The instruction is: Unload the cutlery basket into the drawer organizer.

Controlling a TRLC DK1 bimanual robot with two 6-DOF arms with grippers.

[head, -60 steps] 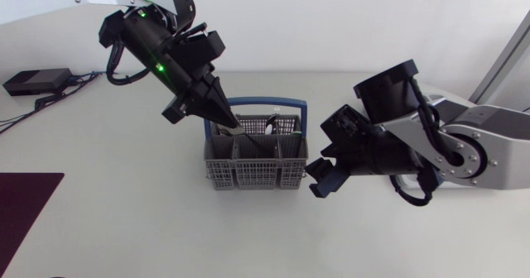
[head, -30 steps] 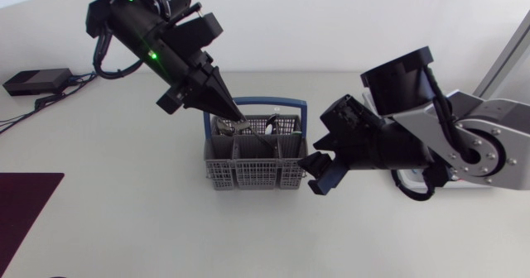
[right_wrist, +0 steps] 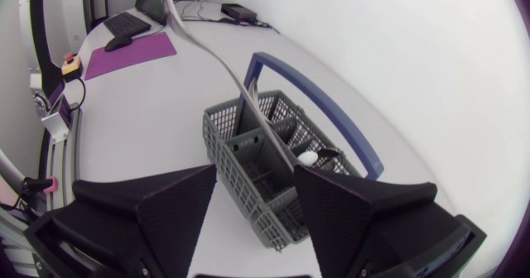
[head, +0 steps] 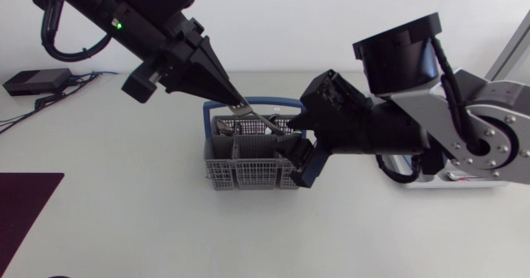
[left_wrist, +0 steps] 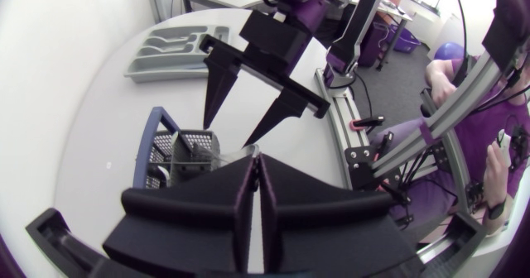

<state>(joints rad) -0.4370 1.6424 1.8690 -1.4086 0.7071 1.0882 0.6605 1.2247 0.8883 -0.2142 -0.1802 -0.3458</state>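
The grey cutlery basket (head: 219, 175) with its blue handle (head: 273, 102) stands mid-table. My left gripper (head: 234, 104) hangs above the basket's back left corner, shut on the top of a long silver piece of cutlery (head: 262, 119) that slants down to my right gripper's open fingers, clear of the basket. My right gripper (head: 296, 155) is open over the basket's right end. In the right wrist view the basket (right_wrist: 248, 158) lies ahead of the open fingers (right_wrist: 178, 220), with the silver piece (right_wrist: 217, 59) in the air above it. The grey drawer organizer (left_wrist: 170, 45) shows in the left wrist view, far beyond the basket (left_wrist: 178, 152).
A dark purple mat (head: 23, 205) lies at the table's front left. A black box (head: 33, 81) with cables sits at the back left. More cutlery (right_wrist: 308, 157) stays in the basket's compartments.
My left arm has risen, drawing the silver piece out of the basket. My right gripper has moved left, from beside the basket to over its right end.
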